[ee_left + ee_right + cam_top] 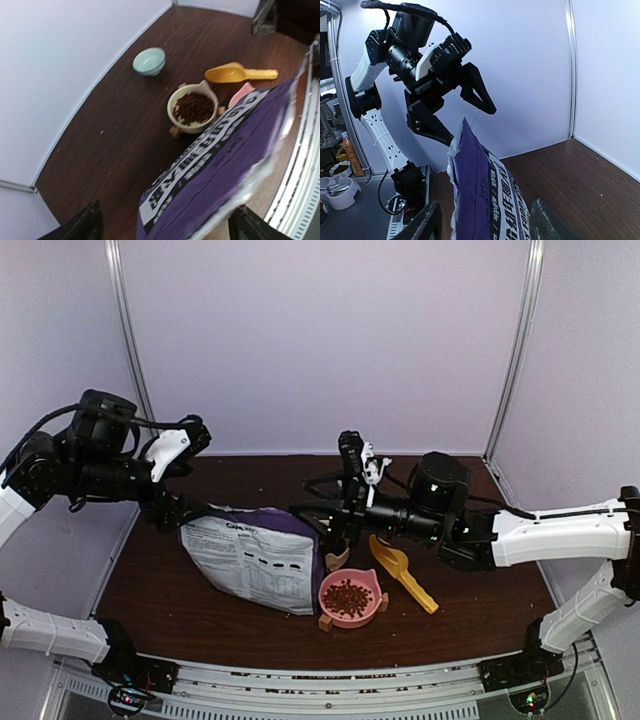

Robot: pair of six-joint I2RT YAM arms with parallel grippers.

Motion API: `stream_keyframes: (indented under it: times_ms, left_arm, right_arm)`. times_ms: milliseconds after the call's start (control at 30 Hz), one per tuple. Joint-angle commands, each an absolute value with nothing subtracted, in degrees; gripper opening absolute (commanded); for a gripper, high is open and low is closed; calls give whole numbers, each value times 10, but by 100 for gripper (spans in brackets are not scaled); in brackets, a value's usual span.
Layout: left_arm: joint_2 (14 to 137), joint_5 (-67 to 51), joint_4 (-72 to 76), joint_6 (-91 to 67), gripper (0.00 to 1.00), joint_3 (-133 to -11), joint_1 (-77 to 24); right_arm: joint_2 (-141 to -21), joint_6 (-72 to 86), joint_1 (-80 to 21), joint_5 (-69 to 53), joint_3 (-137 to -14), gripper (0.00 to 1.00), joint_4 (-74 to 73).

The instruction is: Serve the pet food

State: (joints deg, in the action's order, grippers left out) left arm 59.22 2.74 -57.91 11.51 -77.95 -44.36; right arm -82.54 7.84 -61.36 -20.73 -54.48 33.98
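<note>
Both jaws gape astride the crinkly purple bag (250, 560); pebbly kibble (348, 597) fills a bowl (352, 621).

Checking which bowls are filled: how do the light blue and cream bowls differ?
The cream bowl holds brown pet food; the light blue bowl looks empty. The cream bowl has ear tabs and feet; the light blue bowl is plain. The cream bowl sits beside the purple bag; the light blue bowl stands apart. Both stand upright.

L fingers (480, 95) spread wide; R fingers (422, 224) apart too.
</note>
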Motion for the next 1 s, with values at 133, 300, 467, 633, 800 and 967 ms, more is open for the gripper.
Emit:
stream_keyframes:
  times_ms: [133, 300, 467, 633, 800, 967]
  left_arm:
    - [594, -190, -484, 28, 91, -873, -440]
    - [626, -136, -444, -48, 98, -908, -419]
    - [665, -91, -392, -124, 98, -880, -329]
    - [688, -87, -286, -206, 98, -783, -184]
    - [698, -10, -194, -227, 98, -659, -65]
    - [641, 70, -73, -278, 98, -482, 52]
  right_arm:
    - [-771, 91, -613, -241, -630, 65, 190]
    - [-762, 146, -596, -186, -703, 68, 53]
    - [-745, 181, -551, -111, -716, 76, -32]
    - [-729, 235, -446, -66, -682, 78, -108]
    - [-694, 254, -296, -71, -575, 78, -112]
    - [-647, 229, -132, -75, -473, 78, -92]
